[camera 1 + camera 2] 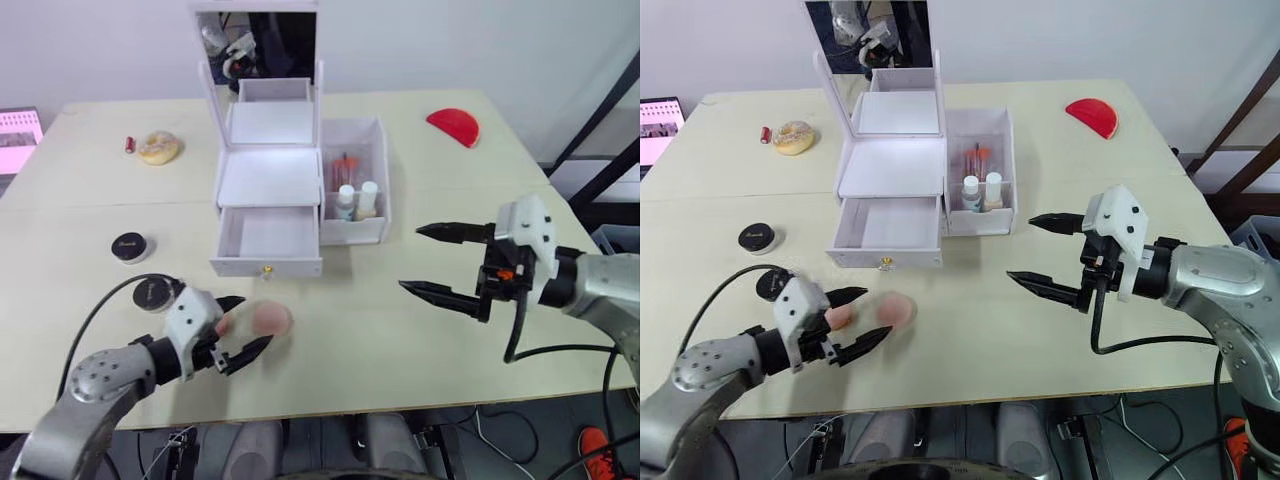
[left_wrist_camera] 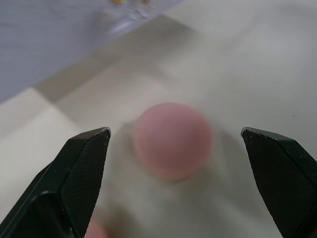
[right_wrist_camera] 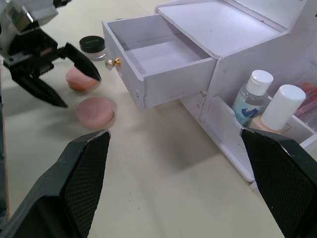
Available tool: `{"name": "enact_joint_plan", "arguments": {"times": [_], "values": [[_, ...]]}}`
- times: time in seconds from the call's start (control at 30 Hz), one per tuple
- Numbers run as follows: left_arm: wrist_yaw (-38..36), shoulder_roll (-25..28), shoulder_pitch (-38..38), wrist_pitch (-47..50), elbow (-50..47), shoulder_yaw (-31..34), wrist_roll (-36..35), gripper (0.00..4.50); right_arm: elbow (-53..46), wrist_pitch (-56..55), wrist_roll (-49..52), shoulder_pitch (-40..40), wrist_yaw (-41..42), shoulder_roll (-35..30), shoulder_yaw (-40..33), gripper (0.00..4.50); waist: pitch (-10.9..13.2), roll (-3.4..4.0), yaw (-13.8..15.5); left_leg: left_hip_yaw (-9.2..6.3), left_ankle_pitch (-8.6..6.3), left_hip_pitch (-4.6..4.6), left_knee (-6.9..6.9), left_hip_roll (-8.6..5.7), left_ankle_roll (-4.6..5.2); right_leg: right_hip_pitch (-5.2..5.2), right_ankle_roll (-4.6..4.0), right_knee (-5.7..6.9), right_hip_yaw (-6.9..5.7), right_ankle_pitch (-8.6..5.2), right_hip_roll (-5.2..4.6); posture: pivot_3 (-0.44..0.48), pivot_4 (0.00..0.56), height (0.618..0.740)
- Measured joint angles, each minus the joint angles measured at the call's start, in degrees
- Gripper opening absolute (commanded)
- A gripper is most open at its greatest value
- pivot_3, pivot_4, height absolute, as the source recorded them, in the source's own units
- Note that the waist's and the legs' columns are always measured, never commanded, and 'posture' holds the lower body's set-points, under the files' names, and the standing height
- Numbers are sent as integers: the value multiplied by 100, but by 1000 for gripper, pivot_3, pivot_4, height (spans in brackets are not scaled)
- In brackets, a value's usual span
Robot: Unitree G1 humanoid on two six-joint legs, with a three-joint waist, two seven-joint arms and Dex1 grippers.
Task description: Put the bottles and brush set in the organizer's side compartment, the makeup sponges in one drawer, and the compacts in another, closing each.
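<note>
I'm on the sponge step. The flat round pink makeup sponge lies on the table in the lower left of the head view, just in front of the organizer's open bottom drawer, which is pulled out and looks empty. My left gripper sits just beside it with its fingers spread, one fingertip either side and the sponge a little ahead of them; the left wrist view shows the sponge centred between the two black fingers, not yet touched. A second, more rounded pink sponge lies right by that gripper, partly hidden by it in the head view.

The side compartment, right of the drawers, already holds two white-capped bottles and what looks like the brush set behind them. Two black compacts wait on the left part of the table, well apart from the organizer.

My right gripper hangs over bare table at centre right, fingers wide apart and holding nothing.

Next, I judge, I need to ease the left gripper forward until the sponge sits between the pads, pinch gently since it should squash, then lift and carry it into the open drawer.
</note>
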Motion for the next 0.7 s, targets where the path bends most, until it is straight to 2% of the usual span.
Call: {"name": "enact_joint_plan", "arguments": {"times": [0.2,0.4,0.6,0.7], "values": [[149,-6,-301,-41,363,-614,538,4457,-130,-3,11,230,-137,2,-23,4500,0,0,39,-3,0,-4,0,5,0,-4,-13,-1,0,7,9,0,150,739],[217,-171,-638,-260,846,-821,839,4457,-254,-2,117,334,-245,2,-82,4500,-1,2,39,-4,0,-1,5,15,0,-1,-10,-1,0,5,19,0,150,739],[223,-351,-716,-277,938,-870,864,4457,-279,-3,125,425,-290,2,-97,4500,-8,13,44,-5,0,-6,26,15,0,3,-10,0,0,5,19,0,150,739],[228,-396,-741,-278,976,-865,872,3649,-279,-3,127,425,-319,2,-101,4500,-8,14,44,-6,0,-9,36,16,0,6,-10,-1,1,5,19,0,150,739]]}}
